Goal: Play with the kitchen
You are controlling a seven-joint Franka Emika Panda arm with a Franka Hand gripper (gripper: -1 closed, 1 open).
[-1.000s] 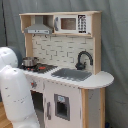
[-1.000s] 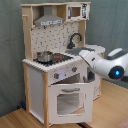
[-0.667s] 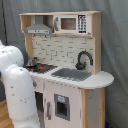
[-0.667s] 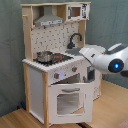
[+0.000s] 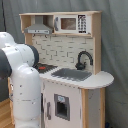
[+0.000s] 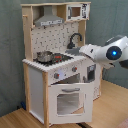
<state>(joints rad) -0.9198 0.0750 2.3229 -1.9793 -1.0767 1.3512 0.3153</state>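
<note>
Kitchen (image 6: 57, 75) fills the centre of both exterior views, and we judge our arm (image 6: 107, 52), at the second exterior view's right, reaches leftward toward its sink (image 5: 71, 74), though we cannot tell whether our hand is open.

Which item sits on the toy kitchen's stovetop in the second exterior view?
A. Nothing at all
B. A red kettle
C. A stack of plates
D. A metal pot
D: in the second exterior view a shiny metal pot stands on the black stovetop of the kitchen, on the second exterior view's left side of the counter.
</note>
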